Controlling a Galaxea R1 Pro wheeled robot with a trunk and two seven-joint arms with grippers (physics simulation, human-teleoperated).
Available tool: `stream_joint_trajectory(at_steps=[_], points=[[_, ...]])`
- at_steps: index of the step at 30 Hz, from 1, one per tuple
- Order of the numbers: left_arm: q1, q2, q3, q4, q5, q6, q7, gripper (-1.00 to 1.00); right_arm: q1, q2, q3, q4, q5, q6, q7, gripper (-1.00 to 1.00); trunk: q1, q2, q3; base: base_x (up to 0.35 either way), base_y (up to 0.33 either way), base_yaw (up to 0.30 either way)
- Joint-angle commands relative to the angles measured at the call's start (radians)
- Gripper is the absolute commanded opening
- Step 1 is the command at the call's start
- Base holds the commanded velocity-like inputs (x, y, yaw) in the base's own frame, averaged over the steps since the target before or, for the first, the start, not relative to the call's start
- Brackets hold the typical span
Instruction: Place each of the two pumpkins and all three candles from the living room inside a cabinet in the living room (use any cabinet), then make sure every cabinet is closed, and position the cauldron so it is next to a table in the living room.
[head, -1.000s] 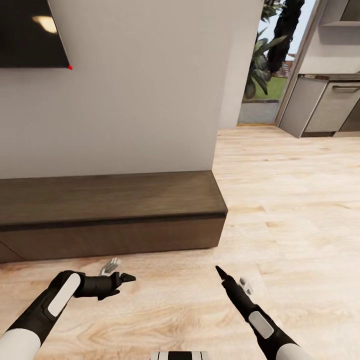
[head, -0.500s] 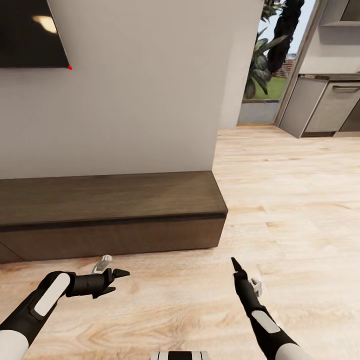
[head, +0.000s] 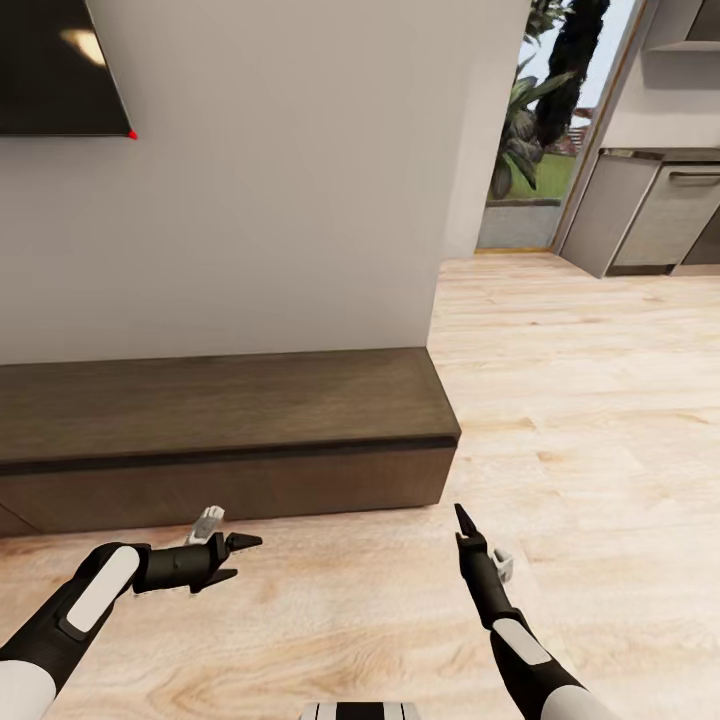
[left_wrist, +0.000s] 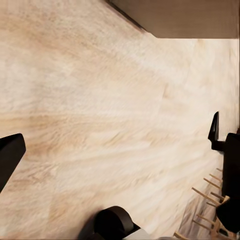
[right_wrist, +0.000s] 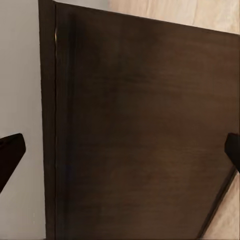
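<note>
I count one cabinet (head: 225, 430), one TV (head: 55, 65) and my two arms. The cabinet is long, low and dark brown, with a flat top and a plain front without handles; every front I can see sits flush and shut. It stands on the plank floor (head: 600, 400) against the pale grey wall (head: 300, 170), directly below the TV, and its right end stops level with the wall's corner. My right wrist camera looks straight onto its dark wood grain (right_wrist: 145, 130).

My left gripper (head: 238, 558) hangs low over the floor just in front of the cabinet, jaws spread apart and holding nothing. My right gripper (head: 463, 520) points forward at the cabinet, near its right end; its fingertips sit at opposite edges of the wrist view, so those jaws are wide apart too, empty.

Far right, past a doorway with plants (head: 530, 110), stand grey kitchen units (head: 650, 215).
</note>
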Motion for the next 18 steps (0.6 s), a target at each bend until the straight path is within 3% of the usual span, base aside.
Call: stream_joint_trajectory(at_steps=[1,6,12,18], points=[[-0.001,0.001,-0.002,0.0,-0.007,0.0,-0.019,1.0,-0.001,0.001,-0.005,0.001,0.002,0.0,0.019,1.0,0.0,0.0,-0.001,0.085,0.0,0.0],[0.001,0.001,-0.004,0.024,-0.006,0.001,-0.082,1.0,-0.001,0.0,-0.007,0.001,0.0,0.022,0.127,1.0,0.0,0.0,-0.001,0.03,0.0,0.0],[0.002,0.004,-0.005,0.064,-0.006,0.003,-0.167,1.0,-0.001,0.002,-0.007,0.001,0.0,0.059,0.158,1.0,0.0,0.0,-0.001,0.12,0.0,0.0],[0.003,0.004,-0.006,0.105,-0.006,0.005,-0.197,1.0,-0.001,0.005,-0.006,0.0,0.0,0.06,0.161,1.0,0.0,0.0,-0.001,0.043,0.0,0.0]])
